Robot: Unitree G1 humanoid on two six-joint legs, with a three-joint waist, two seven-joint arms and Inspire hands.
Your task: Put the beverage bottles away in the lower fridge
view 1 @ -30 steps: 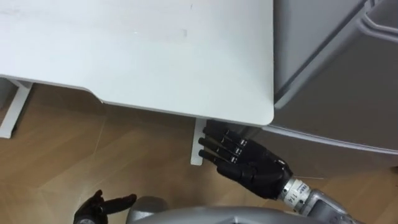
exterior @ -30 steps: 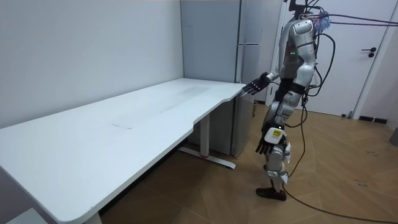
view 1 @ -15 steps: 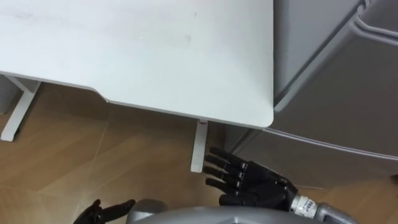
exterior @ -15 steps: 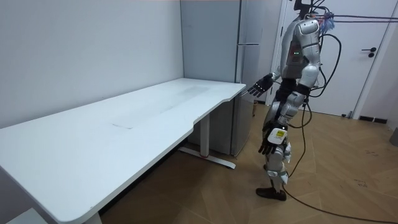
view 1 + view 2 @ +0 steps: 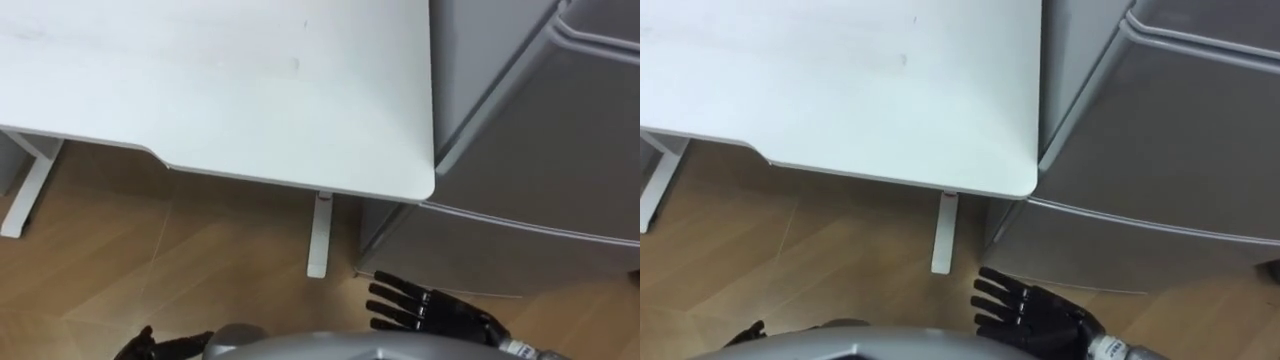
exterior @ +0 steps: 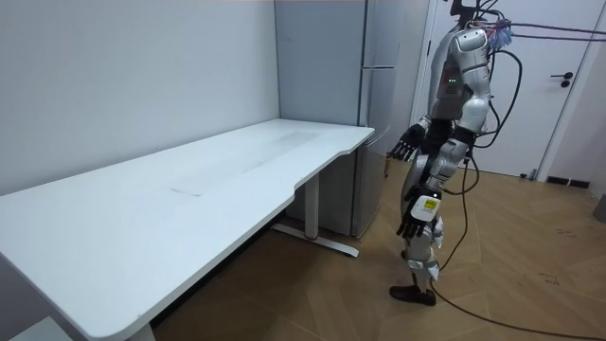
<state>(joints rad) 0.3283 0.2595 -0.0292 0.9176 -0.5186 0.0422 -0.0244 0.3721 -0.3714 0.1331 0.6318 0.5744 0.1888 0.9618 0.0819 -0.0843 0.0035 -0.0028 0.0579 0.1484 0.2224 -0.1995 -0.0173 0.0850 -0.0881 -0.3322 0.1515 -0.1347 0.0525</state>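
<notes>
A tall grey fridge [image 5: 540,150] stands right of the white table [image 5: 250,90], both doors closed, with a seam above its lower door [image 5: 500,250]. My right hand [image 5: 430,310] hovers open over the floor before that lower door, fingers straight and pointing left, holding nothing. In the room view it hangs in the air just off the table's corner, in front of the fridge [image 6: 379,123]. My left hand [image 5: 150,347] peeks in at the bottom left, low by my side, fingers relaxed and empty. I stand at the table's corner, facing the fridge.
A white table leg [image 5: 318,235] stands on the wooden floor [image 5: 200,260] just left of the fridge. In the room view a white door [image 6: 568,95] is behind me at the right, and open floor lies around my feet.
My right hand has dropped from the height of the table's corner and drawn back toward my body. The left hand has slipped lower in the eye view.
</notes>
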